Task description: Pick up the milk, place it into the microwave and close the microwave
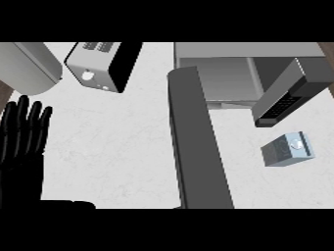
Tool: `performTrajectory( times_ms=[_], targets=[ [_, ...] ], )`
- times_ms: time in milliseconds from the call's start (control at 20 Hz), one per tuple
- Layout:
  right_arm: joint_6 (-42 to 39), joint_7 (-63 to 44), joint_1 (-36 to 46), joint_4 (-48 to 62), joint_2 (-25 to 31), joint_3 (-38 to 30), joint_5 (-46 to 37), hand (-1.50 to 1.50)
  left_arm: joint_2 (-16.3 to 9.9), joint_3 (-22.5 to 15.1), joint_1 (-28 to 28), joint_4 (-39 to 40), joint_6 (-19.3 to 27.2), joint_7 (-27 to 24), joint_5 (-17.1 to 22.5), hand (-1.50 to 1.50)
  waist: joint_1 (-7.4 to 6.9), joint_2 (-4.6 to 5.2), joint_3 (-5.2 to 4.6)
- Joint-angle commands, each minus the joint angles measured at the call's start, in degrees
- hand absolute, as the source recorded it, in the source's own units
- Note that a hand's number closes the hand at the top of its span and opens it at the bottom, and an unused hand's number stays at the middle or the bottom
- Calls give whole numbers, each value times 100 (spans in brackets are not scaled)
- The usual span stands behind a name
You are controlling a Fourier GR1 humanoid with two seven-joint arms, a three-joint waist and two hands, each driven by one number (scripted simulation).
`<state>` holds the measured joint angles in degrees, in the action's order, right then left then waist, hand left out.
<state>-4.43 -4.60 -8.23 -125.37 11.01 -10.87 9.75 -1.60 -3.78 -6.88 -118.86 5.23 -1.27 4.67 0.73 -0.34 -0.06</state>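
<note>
From the head view, the milk (289,149) lay on the white counter (119,147), at the right side. It sat just in front of the open microwave (227,73), outside it. The microwave door (197,142) swung far out, running down the middle of the counter. A toaster (101,66) stood at the back, left of the microwave. The left hand (21,135) rested at the left edge with its fingers (25,115) straight, pointing up and holding nothing. The right hand did not show.
</note>
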Motion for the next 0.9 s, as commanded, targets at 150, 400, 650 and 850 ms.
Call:
performTrajectory(
  times_ms=[150, 400, 650, 850],
  targets=[
    [-604, 217, -1074, -275, -145, -300, 487, -150, 156, -853, -1216, -362, 378, -473, 284, -150, -54, 15, 7],
    [-712, 356, -956, 306, -160, -670, 476, -150, 159, -1101, -2089, -597, 13, -966, 274, -150, -98, 20, 6],
    [-743, 615, -974, 593, -528, -390, 41, -150, 159, -1376, -2352, -111, 115, -1696, 122, -150, -95, 25, 5],
    [-1018, 1300, -987, 1472, -580, -656, 97, -150, 159, -1388, -2262, 261, 66, -2058, 241, -150, -88, 28, 7]
  ],
)
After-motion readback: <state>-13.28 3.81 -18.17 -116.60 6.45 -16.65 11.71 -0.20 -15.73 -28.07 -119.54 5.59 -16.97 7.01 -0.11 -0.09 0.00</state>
